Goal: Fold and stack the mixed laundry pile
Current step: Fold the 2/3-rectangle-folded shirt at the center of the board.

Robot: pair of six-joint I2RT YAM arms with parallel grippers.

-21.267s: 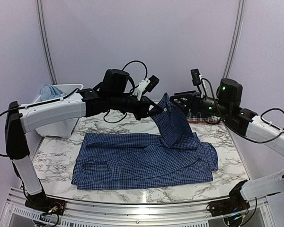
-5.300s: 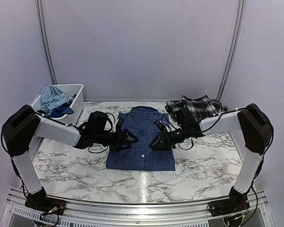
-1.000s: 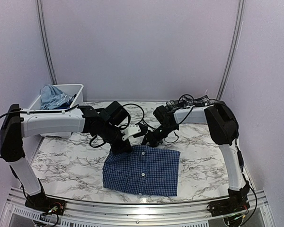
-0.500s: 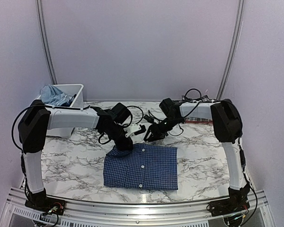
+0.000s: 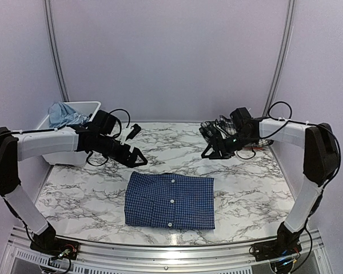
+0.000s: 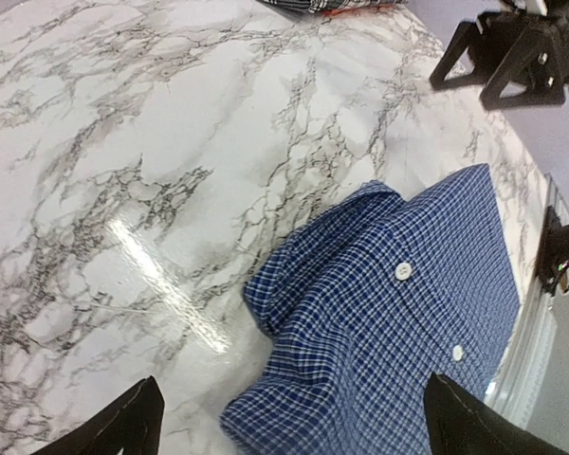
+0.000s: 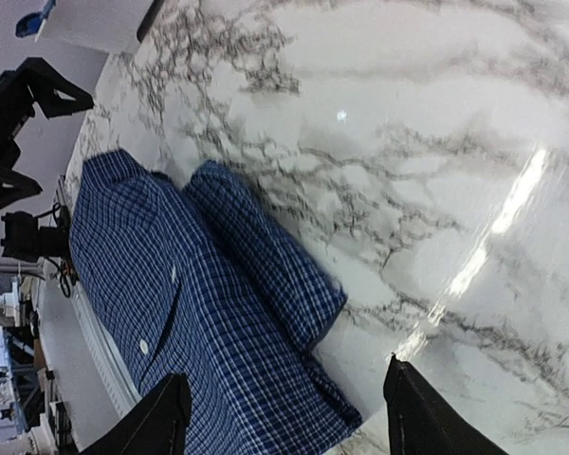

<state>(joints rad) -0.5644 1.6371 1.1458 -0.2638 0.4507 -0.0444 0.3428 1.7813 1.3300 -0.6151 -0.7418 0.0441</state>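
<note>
We see the folded navy check shirt [image 5: 170, 200] lying flat at the near centre of the table [image 5: 74, 197], with the left gripper [image 5: 133, 146] and right gripper [image 5: 207, 142] beyond it, jaws spread and empty.

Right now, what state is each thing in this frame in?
navy check shirt, folded flat, buttons up.
left end effector, open, empty.
right end effector, open, empty.
plaid piece, lying at far right, partly hidden.
light blue garment, crumpled in the white bin.

Soft, matt checked cloth shirt [image 5: 170, 200] on a glossy, smooth marble-patterned table [image 5: 246, 182].
</note>
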